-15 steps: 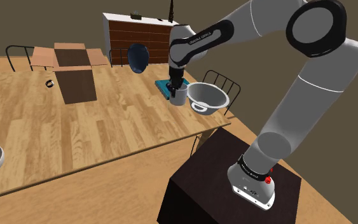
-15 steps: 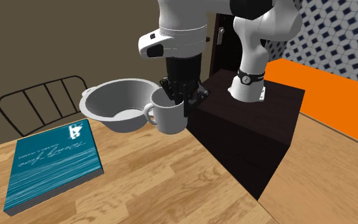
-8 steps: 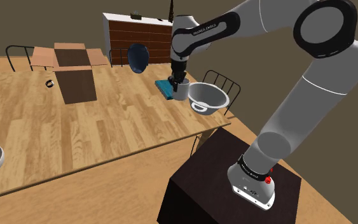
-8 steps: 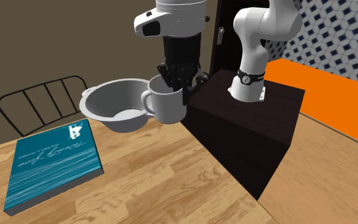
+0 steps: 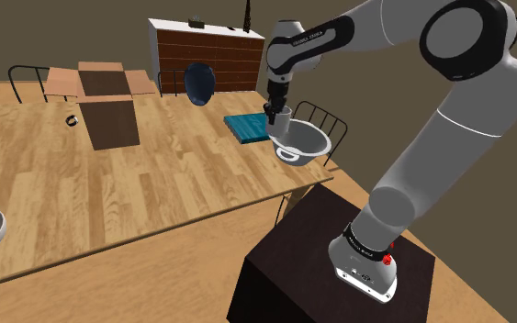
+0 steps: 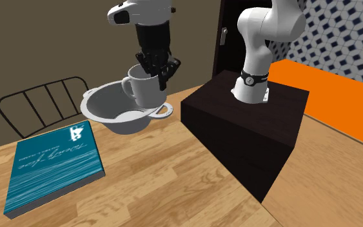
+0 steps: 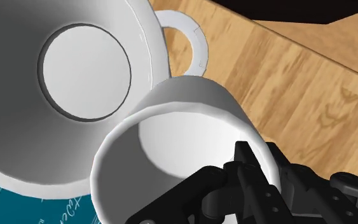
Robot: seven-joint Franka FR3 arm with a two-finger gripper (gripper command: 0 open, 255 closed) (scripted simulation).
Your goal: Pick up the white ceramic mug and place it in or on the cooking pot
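**Mug held over the pot's rim**

The mug (image 6: 144, 89) is plain white and upright, with a loop handle that points across the pot (image 6: 106, 120). It hangs over the pot's rim on the stand (image 6: 251, 129) side. The tool (image 6: 158, 71) pinches the mug's wall, one finger inside and one outside. The pot is pale grey, wide and shallow, and sits at the edge of the wood-plank worktop (image 6: 167, 187). A teal book (image 6: 51, 166) lies beside the pot and a dark wire chair (image 6: 38, 97) stands behind it, against a brown wall

The arm (image 5: 449, 119) is white, built of rounded links with dark joints (image 5: 429, 37); pale lettering (image 5: 304, 38) runs along one black band, a red dot (image 5: 387, 260) marks its base, and the hand (image 6: 155, 68) is black.
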